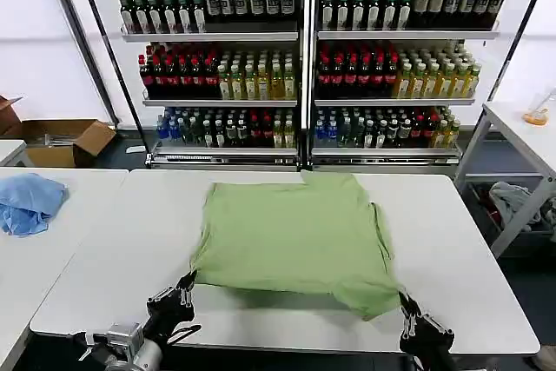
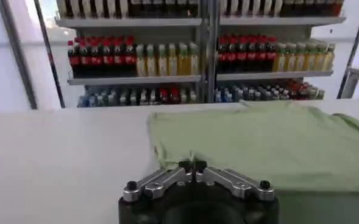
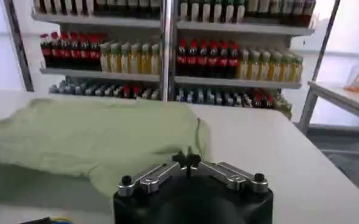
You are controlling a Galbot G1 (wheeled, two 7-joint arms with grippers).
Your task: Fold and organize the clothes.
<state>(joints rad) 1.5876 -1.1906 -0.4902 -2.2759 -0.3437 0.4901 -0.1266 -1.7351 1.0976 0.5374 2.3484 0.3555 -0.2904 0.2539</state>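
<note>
White table (image 1: 104, 241) — claws (image 1: 186, 285) (image 1: 405, 306) pinching T-shirt (image 1: 295, 232) corners

T-shirt (image 1: 295, 236) print hidden underneath

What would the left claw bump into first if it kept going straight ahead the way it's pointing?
Most likely the near left corner of the green T-shirt, which is held up off the table by the left gripper, whose fingers are shut. Depth is hard to judge.

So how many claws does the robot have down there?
2. The left claw is at the green T-shirt's near left corner, shut on its edge. The right claw is at the near right corner, shut on that edge too.
</note>
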